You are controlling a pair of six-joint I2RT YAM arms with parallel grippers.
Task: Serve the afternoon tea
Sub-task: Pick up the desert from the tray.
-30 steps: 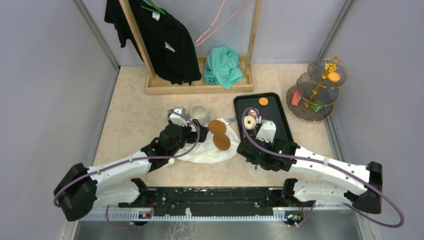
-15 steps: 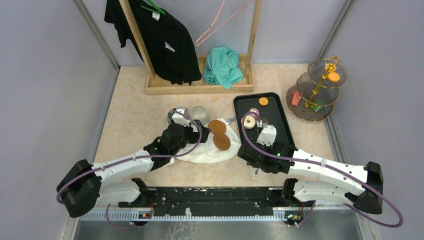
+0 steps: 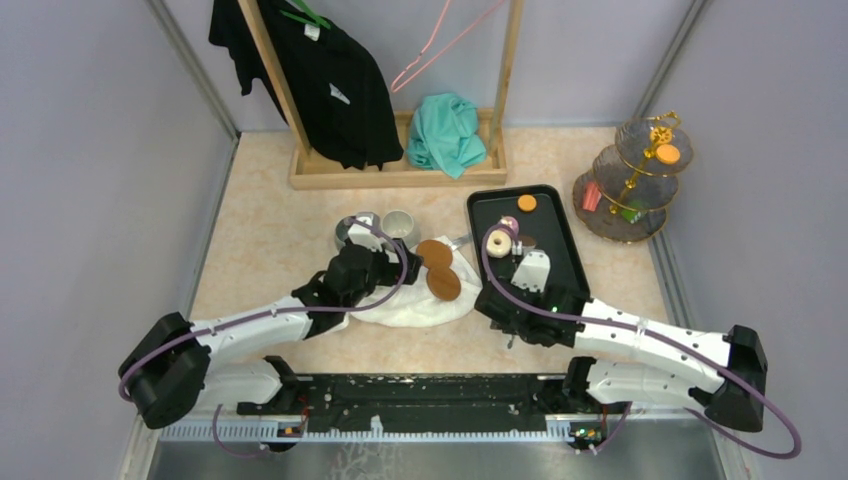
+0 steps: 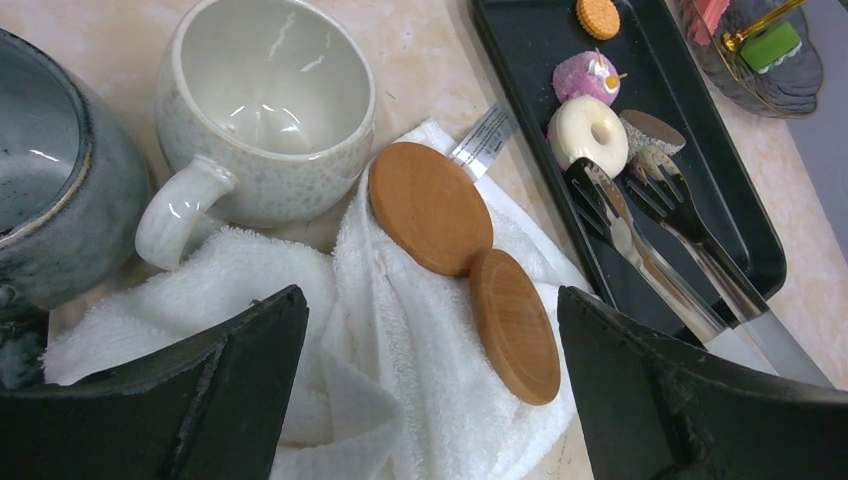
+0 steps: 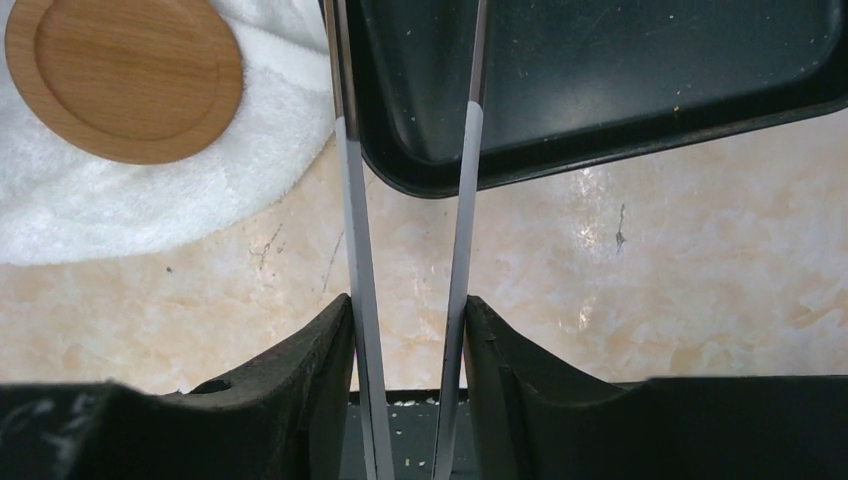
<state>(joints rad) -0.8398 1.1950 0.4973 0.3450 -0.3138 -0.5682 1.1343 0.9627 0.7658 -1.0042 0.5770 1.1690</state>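
Beige tabletop (image 3: 270,230); doughnuts (image 4: 588,133) in black tray (image 4: 530,50)

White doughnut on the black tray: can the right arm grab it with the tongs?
Probably yes. The right gripper holds the tongs, and their tips sit beside the white doughnut with nothing between.

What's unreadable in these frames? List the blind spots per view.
- Long metal tongs: right wrist view, tips cut off by the top edge, so what they pinch is unseen there.
- Dark grey glazed mug: left wrist view, mostly cut off by the left edge.
- Clear-glass three-tier stand with gold frame: top view, upper tiers overlap the lower ones and the sweets are too small to identify.
- Small brown speckled piece on the black rectangular tray: left wrist view, partly behind the tong tips.
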